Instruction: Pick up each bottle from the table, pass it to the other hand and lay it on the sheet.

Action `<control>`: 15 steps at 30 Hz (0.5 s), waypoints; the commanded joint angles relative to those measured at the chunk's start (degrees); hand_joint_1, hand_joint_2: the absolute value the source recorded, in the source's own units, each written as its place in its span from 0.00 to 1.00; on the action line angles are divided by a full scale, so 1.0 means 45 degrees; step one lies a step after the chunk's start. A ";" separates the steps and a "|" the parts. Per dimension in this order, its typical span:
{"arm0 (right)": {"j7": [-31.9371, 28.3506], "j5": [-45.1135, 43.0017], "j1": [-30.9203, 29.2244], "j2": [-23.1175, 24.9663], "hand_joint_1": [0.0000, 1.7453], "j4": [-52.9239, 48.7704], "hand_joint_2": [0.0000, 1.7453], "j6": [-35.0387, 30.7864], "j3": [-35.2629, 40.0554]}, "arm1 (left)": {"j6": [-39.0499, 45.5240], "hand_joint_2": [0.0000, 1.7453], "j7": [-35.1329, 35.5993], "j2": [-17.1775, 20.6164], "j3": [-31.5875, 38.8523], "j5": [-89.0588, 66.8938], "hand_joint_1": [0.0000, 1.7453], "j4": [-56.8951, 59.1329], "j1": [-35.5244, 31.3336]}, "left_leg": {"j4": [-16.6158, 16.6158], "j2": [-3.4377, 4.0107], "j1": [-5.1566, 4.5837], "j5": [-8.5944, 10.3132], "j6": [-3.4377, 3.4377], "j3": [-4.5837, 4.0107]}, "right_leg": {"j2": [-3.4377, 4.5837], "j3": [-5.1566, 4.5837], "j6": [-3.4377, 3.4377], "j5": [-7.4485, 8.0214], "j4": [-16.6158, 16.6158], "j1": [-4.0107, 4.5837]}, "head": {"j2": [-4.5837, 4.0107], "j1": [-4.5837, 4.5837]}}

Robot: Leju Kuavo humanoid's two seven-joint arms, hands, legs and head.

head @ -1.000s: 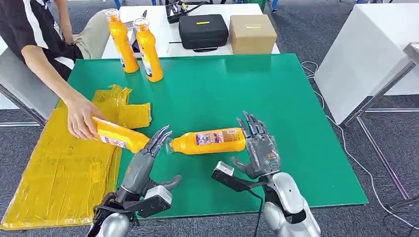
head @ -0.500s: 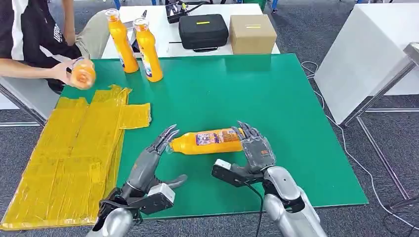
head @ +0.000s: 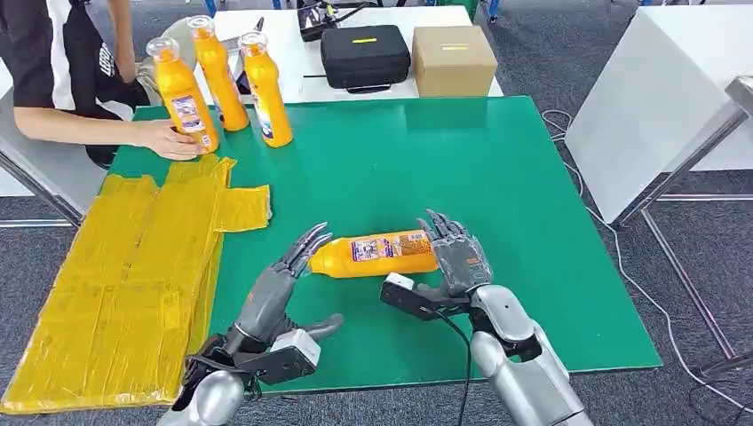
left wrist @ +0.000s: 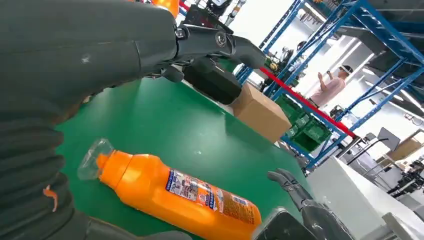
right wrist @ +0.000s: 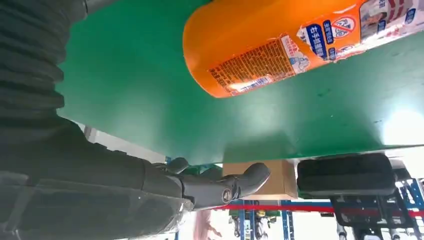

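Observation:
An orange bottle (head: pixel 373 253) (left wrist: pixel 175 192) (right wrist: pixel 280 45) lies on its side on the green table (head: pixel 426 160), cap toward the yellow sheet (head: pixel 115 284). My left hand (head: pixel 284 280) (left wrist: pixel 100 50) is open, its fingertips reaching to the cap end without gripping it. At the bottle's base end my right hand (head: pixel 457 257) (right wrist: pixel 100 190) is open, fingers spread just beside the base. At the back left stand three upright orange bottles; a person's hand (head: pixel 164 138) holds the nearest one (head: pixel 182 93), and the other two (head: pixel 217 75) (head: pixel 266 89) stand free.
A person sits at the far left by the sheet. Behind the green table, a white table carries a black case (head: pixel 364 55) and a cardboard box (head: pixel 453 59). Another white table (head: pixel 657 98) stands to the right. Cables lie on the floor there.
The person lifted the bottle off the sheet and stood it upright at the back left. Both my hands shifted slightly.

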 commanded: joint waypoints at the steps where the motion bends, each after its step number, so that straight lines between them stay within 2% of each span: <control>1: -0.0042 -0.0001 -0.0703 0.0074 0.00 0.1274 1.00 -0.0109 0.0466 | -0.0099 1.00 0.0042 0.0226 -0.0385 0.0056 0.00 0.0679 -0.0472 | -0.0010 0.0018 0.0009 -0.0011 -0.0037 0.0044 | 0.0012 0.0046 -0.0008 -0.0001 -0.0021 0.0007 | 0.0005 0.0000; 7: 0.0062 0.0738 -0.1665 0.0915 0.00 0.3269 1.00 -0.0372 0.1182 | -0.0109 1.00 -0.0003 0.0074 -0.0449 0.0152 0.00 0.0798 -0.0499 | -0.0015 0.0058 0.0013 -0.0013 -0.0042 0.0057 | 0.0052 0.0048 -0.0013 0.0007 -0.0024 0.0011 | 0.0000 0.0005; 15: 0.0371 0.1314 -0.2293 0.1294 0.00 0.4988 1.00 -0.0409 0.1855 | -0.0276 1.00 -0.0122 -0.0101 -0.0568 0.0241 0.00 0.0959 -0.0626 | -0.0013 0.0029 0.0010 -0.0009 -0.0031 0.0047 | 0.0024 0.0044 -0.0007 0.0001 -0.0021 0.0008 | 0.0000 0.0000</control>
